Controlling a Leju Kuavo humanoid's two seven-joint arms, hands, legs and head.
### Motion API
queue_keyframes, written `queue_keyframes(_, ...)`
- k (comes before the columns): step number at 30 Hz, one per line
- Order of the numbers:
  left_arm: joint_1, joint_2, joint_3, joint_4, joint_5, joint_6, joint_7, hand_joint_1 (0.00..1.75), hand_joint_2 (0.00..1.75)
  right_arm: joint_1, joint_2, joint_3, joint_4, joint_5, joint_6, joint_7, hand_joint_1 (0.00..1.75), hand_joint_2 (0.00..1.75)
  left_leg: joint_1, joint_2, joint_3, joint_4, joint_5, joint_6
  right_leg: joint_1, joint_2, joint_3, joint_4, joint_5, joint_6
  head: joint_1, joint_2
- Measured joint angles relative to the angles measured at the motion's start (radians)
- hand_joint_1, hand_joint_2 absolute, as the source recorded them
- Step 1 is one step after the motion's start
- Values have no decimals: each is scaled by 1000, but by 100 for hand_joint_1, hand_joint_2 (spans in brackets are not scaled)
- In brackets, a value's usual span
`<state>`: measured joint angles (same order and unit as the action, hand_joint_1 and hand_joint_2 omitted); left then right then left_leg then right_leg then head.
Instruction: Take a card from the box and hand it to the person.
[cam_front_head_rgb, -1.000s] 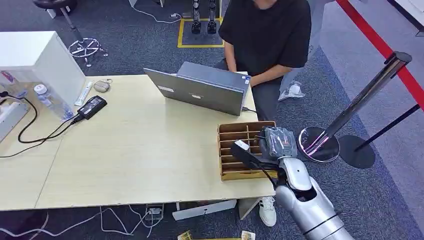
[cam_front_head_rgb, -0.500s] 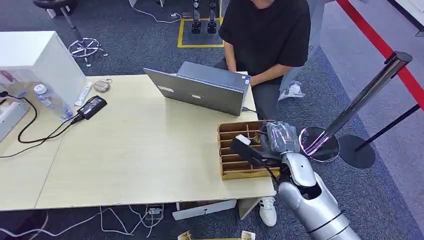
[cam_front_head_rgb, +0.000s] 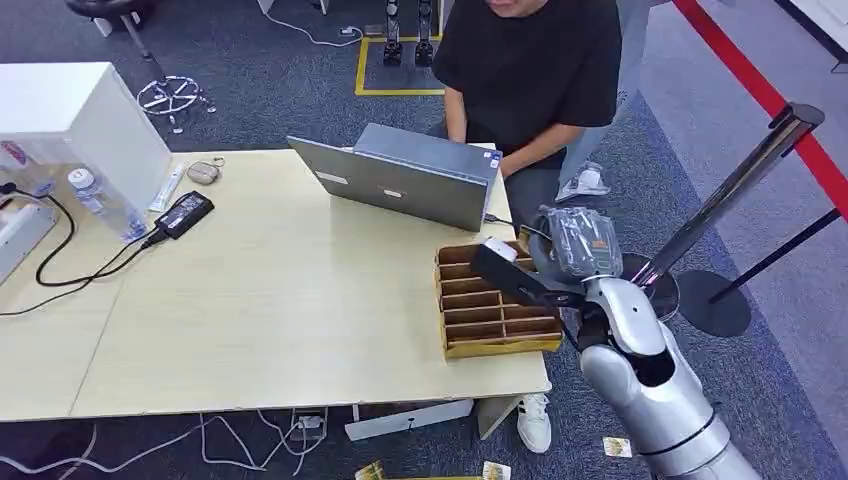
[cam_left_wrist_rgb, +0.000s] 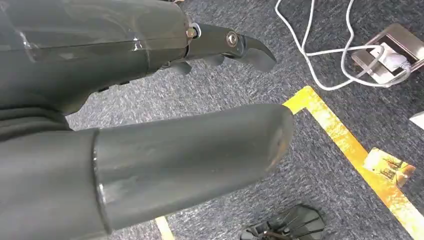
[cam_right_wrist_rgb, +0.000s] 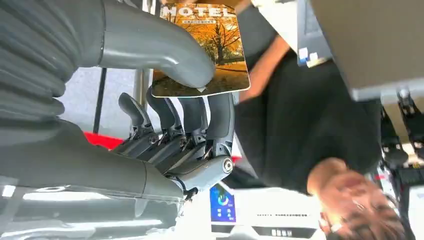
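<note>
A card (cam_right_wrist_rgb: 202, 50) printed with an autumn scene and the word HOTEL is pinched between the thick thumb and the darker fingers (cam_right_wrist_rgb: 220, 117) of the right hand (cam_front_head_rgb: 560, 262), which is raised above the far end of the compartmented wooden box (cam_front_head_rgb: 490, 310) at the table's right corner. The step in hand is judged to be the handover: the card is out of the box and is being offered toward the seated person (cam_front_head_rgb: 530, 70) in a black shirt, whose forearms are seen at the laptop (cam_front_head_rgb: 400, 180). For this to be done well, the card should be carried past the laptop lid without touching it, presented at a height the person can reach, and held firmly until it is taken (a slack pinch would likely let the thin card slip). The left hand (cam_left_wrist_rgb: 150, 150) is seen over grey carpet with nothing in it and its fingers apart. The table (cam_front_head_rgb: 260, 300) is pale wood; a power adapter (cam_front_head_rgb: 183, 214) with its cable, a water bottle (cam_front_head_rgb: 100, 205) and a white cabinet (cam_front_head_rgb: 80, 120) are found at its left end. The floor is covered in dark carpet marked with yellow tape (cam_left_wrist_rgb: 345, 145), and a chrome stanchion (cam_front_head_rgb: 720, 200) stands near the right arm.
</note>
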<state>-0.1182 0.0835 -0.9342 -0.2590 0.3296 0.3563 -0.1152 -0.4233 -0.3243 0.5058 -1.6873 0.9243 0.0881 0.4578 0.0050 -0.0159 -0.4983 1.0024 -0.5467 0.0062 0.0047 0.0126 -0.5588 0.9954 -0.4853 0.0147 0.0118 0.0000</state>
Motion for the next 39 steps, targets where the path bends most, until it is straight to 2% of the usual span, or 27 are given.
queue_keyframes(9,0,0,1,0,-7,0,-1,0,0,-78,-27,-16,2,-10,-13,10,147,175,0,0,0,0,0,0,0,0,0,0,0,0,0,0)
queue_keyframes(16,0,0,1,0,-19,0,-1,0,0,-154,-43,-32,63,-28,-50,1,148,175,0,0,0,0,0,0,0,0,0,0,0,0,-1,0)
queue_keyframes(18,0,0,1,0,-19,0,-1,0,0,-163,-45,-33,79,-29,-52,0,150,175,0,0,0,0,0,0,0,0,0,0,0,0,0,0)
queue_keyframes(25,0,-1,1,0,-24,0,-1,0,0,-201,-49,-34,156,-24,-82,2,134,175,0,0,-1,0,0,0,0,0,0,0,0,0,0,0)
queue_keyframes(39,0,-1,1,0,-33,0,2,0,0,-225,-52,-39,276,-3,-138,-8,136,175,0,0,0,0,0,0,0,0,0,0,0,0,0,0)
